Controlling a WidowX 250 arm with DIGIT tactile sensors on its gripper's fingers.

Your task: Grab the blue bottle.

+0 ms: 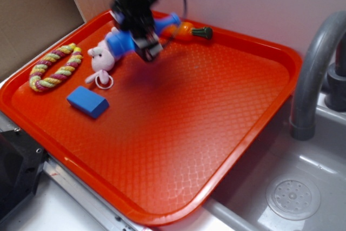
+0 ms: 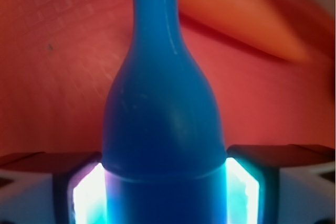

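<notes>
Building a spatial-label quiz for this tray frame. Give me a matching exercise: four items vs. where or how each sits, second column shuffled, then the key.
Items:
1. blue bottle
2. rope ring
3. blue block
4. toy carrot

Places or states:
A. lying flat in front of the pink plush toy
B. at the tray's far rim, beside the bottle's neck
C. between the pads of the gripper
D. near the tray's left corner

Pairs: 1-C, 2-D, 3-A, 4-B
</notes>
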